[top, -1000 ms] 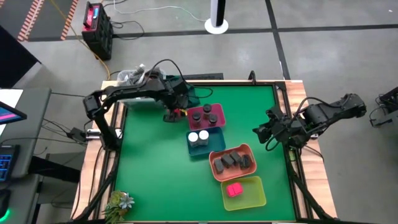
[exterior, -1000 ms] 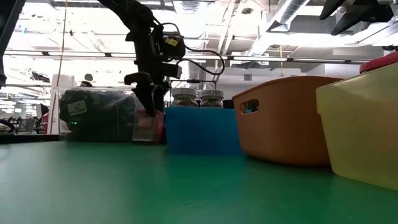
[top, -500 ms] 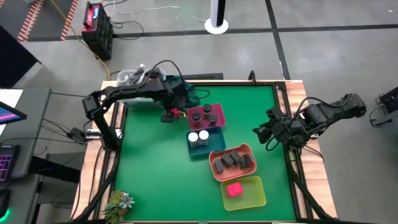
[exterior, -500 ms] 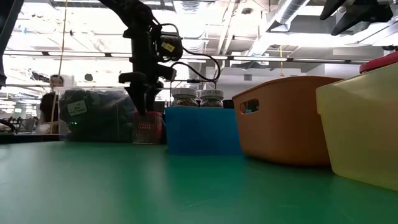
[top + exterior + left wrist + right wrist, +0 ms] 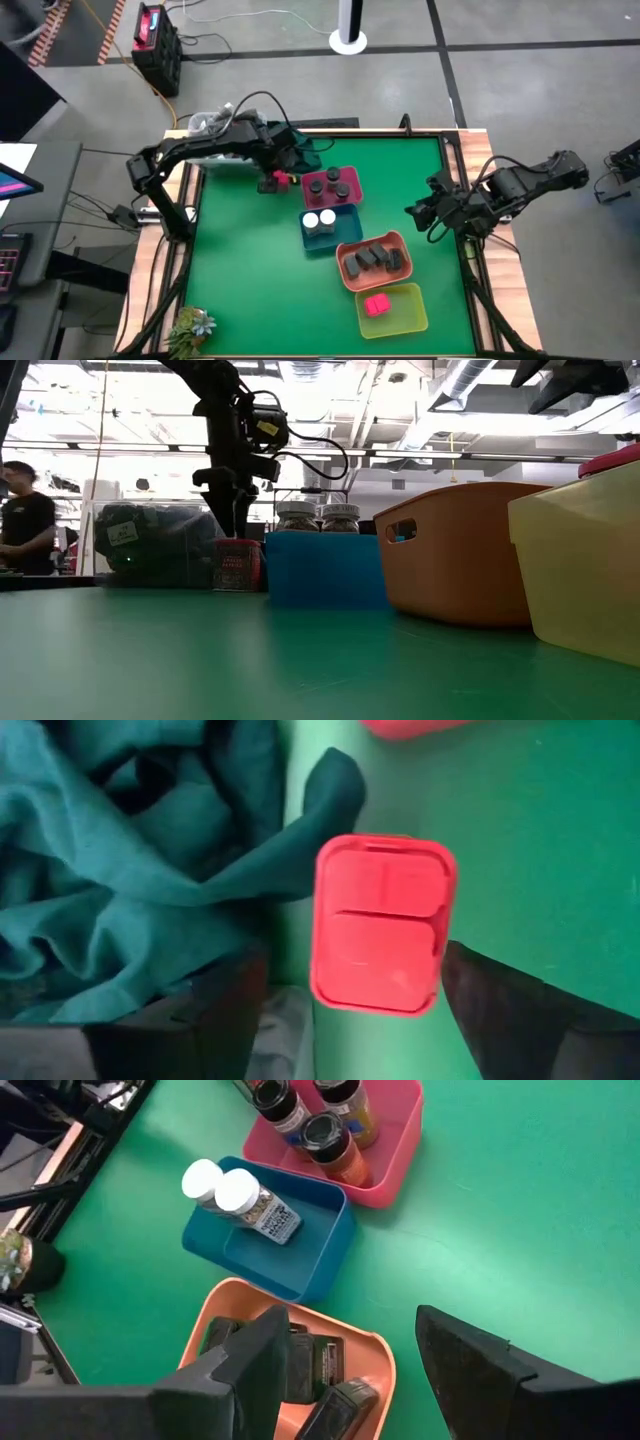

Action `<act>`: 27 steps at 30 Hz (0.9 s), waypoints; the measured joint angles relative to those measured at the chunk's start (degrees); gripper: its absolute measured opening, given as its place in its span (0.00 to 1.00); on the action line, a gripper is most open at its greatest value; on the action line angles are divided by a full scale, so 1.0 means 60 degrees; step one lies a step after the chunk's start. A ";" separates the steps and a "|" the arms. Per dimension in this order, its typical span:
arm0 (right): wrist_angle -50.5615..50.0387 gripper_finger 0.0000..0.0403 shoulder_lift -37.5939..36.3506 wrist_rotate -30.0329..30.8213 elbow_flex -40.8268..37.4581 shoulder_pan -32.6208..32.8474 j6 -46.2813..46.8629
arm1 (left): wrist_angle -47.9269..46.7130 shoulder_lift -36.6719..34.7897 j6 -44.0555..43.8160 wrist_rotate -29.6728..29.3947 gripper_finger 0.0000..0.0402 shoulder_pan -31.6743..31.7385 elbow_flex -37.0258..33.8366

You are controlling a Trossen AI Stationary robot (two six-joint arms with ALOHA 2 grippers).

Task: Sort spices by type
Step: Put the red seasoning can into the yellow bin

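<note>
Left gripper [image 5: 270,180] spread open, straddling upright pink block [image 5: 382,925] at upper centre, touching nothing; block directly below, nearest this arm. Right gripper [image 5: 425,215] idle at right edge, parted, empty. Pink tray [image 5: 352,190]: dark-capped jars. Blue tray [image 5: 310,238]: two white-capped. Salmon tray [image 5: 350,272]: grey boxes. Yellow-green tray [image 5: 405,315]: one pink block.

A smooth, slightly glossy red-pink plastic block [image 5: 383,925] stands on the matt green tabletop [image 5: 250,270] beside crumpled teal cloth [image 5: 130,870]. The blue [image 5: 290,1250], pink [image 5: 390,1140] and salmon plastic trays [image 5: 350,1345] look smooth with a dull sheen.
</note>
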 joint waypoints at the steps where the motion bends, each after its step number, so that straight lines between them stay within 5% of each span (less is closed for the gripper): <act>1: 0.0010 0.61 0.0003 0.0000 0.0000 0.0000 -0.0003 | -0.0007 0.0000 0.0096 0.0058 0.73 -0.0003 0.0000; 7: 0.0004 0.61 0.0014 0.0001 0.0000 0.0000 0.0040 | -0.0033 0.0000 0.0178 0.0325 0.81 -0.0011 0.0000; 27: 0.0490 0.61 0.0014 0.0036 0.0000 -0.0001 0.0157 | 0.0324 0.1144 0.0380 0.0202 0.77 -0.0266 -0.0076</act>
